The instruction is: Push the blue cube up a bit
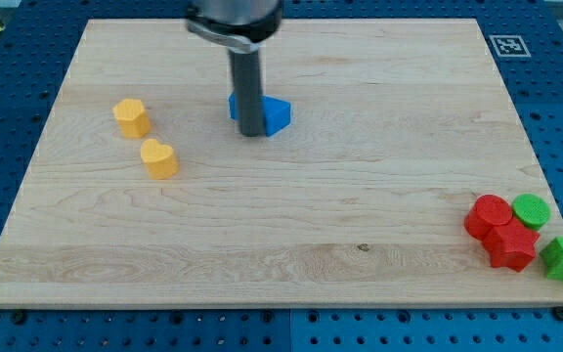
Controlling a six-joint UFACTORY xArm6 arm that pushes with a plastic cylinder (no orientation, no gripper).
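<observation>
We have my tip (pixel 253 133) planted against the blue cube's (pixel 275 114) lower edge, so driving upward moves it. The rod grasps nothing; it only pushes.

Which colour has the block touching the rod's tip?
Blue, seen in the camera view, beside my tip.

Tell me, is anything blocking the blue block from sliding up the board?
Nothing visible does. My tip sits at the blue cube, and the wooden board above it shows no blocks. The two yellow blocks sit off to the view's left.
</observation>
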